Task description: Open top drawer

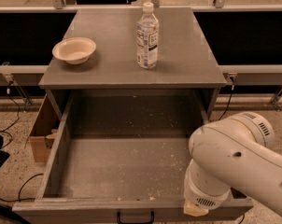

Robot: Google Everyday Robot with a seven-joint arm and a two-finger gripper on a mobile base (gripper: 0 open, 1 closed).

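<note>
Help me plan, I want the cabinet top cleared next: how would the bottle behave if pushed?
The bottle stands tall and narrow, so a push high up would likely tip it. It looks like clear plastic, probably light and slightly squashy. The gripper is far off, low at the front right of the open drawer.

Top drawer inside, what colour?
Top drawer inside: grey with pale specks, camera view. Claw at its front-right rim.

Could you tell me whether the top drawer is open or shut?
Open: the drawer is pulled out, inside showing; gripper at its front edge.
</note>
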